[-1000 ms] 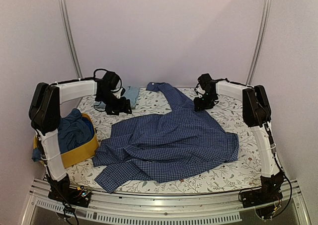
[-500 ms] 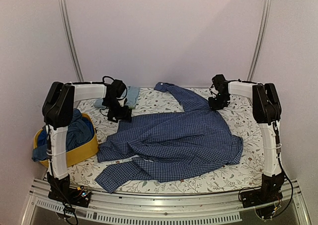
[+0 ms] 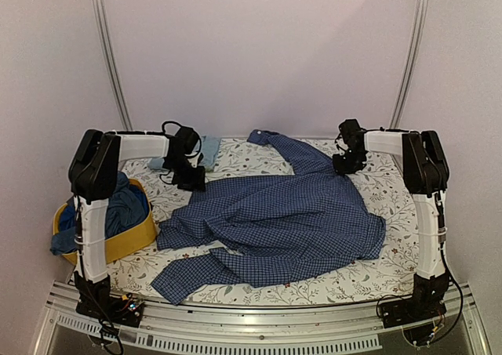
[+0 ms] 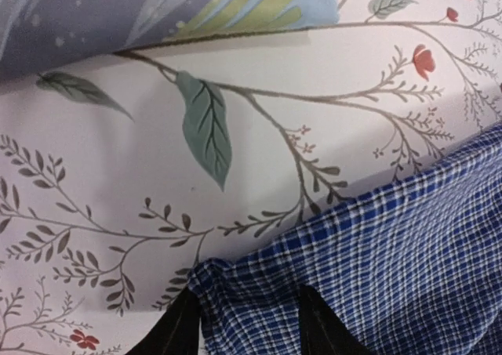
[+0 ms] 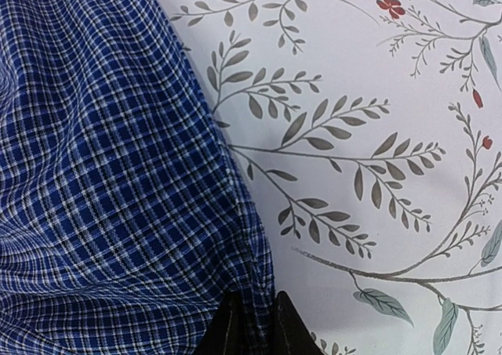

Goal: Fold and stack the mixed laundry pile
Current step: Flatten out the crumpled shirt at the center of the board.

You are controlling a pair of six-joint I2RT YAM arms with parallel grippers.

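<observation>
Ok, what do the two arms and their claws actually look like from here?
Both the left arm and right arm have white tube segments joined by bulky black joint housings, on black bases with coloured wiring. Black cables loop around the wrists. The left claw and right claw have plain black, pointed fingers.

The checked shirt [image 3: 282, 222] is thin woven cloth, matt and creased; the floral table cover [image 3: 376, 273] is smooth, matt printed fabric; the yellow basket [image 3: 133, 241] looks like soft cloth; the front rail [image 3: 259, 324] is ribbed, shiny metal.
</observation>
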